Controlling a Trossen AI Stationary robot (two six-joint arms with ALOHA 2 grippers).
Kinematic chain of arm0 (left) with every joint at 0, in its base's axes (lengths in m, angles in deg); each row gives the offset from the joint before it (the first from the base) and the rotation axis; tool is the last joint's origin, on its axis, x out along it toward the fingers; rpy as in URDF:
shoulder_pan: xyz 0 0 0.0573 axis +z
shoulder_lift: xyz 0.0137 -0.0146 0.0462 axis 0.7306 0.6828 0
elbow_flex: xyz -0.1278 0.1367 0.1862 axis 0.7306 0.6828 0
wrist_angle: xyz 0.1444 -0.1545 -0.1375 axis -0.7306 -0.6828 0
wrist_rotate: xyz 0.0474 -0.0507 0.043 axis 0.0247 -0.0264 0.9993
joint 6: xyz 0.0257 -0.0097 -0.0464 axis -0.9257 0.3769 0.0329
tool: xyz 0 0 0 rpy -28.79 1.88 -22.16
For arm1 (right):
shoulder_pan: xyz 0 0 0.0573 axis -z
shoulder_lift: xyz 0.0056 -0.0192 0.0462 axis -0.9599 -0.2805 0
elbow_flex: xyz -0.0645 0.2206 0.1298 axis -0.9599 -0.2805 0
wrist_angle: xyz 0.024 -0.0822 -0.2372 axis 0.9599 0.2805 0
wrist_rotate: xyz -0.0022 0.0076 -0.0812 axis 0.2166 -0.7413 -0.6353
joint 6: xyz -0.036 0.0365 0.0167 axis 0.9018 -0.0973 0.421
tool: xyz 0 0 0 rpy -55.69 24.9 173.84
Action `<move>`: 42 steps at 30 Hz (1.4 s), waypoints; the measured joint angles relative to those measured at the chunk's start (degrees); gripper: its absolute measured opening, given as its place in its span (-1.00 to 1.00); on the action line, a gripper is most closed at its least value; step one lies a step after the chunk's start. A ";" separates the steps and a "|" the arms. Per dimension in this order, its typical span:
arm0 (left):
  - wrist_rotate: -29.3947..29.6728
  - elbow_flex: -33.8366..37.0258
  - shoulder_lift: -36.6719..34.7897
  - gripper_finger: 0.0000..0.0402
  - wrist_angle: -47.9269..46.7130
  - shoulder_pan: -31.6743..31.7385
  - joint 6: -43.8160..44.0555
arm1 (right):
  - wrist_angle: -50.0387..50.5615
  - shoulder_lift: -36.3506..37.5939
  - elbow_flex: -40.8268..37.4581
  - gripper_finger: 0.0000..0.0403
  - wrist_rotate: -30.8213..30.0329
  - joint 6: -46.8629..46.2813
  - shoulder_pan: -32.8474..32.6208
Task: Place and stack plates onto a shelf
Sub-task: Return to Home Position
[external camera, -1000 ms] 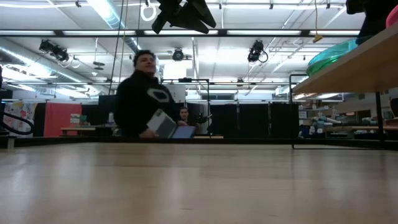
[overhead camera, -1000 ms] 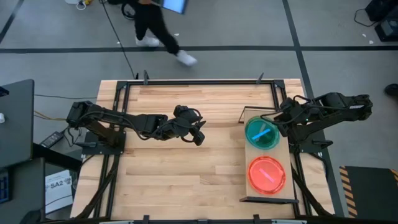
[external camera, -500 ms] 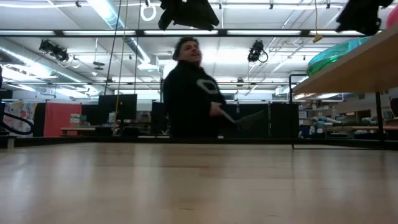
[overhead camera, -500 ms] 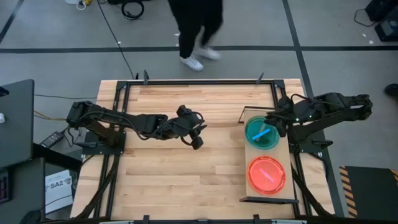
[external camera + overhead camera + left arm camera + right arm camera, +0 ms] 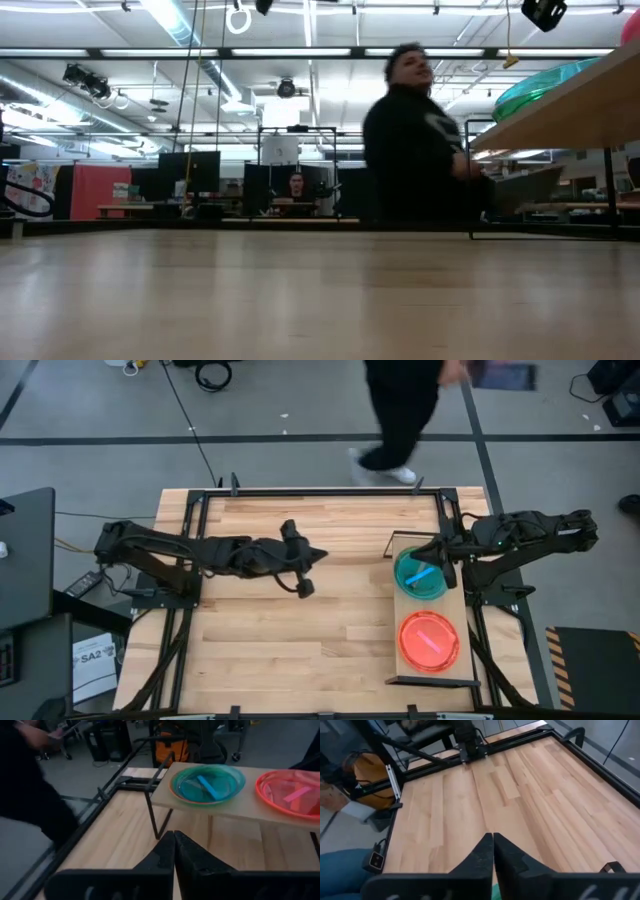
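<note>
The shelf [image 5: 432, 606] stands along the table's right side. It carries a stack of teal plates [image 5: 420, 574] at its far end and a stack of orange plates [image 5: 429, 641] at its near end. Both stacks also show in the left wrist view, the teal plates [image 5: 207, 783] and the orange plates [image 5: 292, 795]. My left gripper [image 5: 322, 556] hovers over the table's middle, shut and empty, pointing toward the shelf. My right gripper [image 5: 441, 550] hangs shut and empty above the shelf's far end, over the rim of the teal stack.
The wooden table top [image 5: 300, 650] is bare to the left of the shelf. A black metal frame [image 5: 320, 491] runs round the table's edges. A person [image 5: 400, 410] walks on the floor behind the far edge.
Both grippers have shut on nothing. My left gripper has risen, drawn slightly toward the far edge and turned toward the shelf. My right gripper has edged toward the table's left and risen a little. The person behind the table has walked from left to right.
</note>
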State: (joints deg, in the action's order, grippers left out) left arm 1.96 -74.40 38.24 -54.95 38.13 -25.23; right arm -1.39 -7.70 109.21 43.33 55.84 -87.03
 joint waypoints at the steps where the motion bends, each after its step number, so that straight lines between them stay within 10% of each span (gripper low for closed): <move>1: 0.02 0.02 -1.18 -0.97 -0.75 -0.13 -0.54 | 0.09 0.07 -0.02 -0.94 0.18 0.38 0.00; 20: 18.29 0.89 -23.02 -0.95 -26.37 -13.68 5.12 | 1.75 5.32 -0.56 -0.94 0.27 4.99 0.00; 42: 33.52 41.18 -53.39 -0.95 -13.29 -29.08 15.99 | -11.41 20.18 -18.65 -0.96 2.90 5.74 0.00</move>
State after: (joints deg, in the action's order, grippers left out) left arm 35.47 -33.23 -15.15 -68.24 9.05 -9.24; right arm -12.79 12.48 90.56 46.23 61.58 -87.03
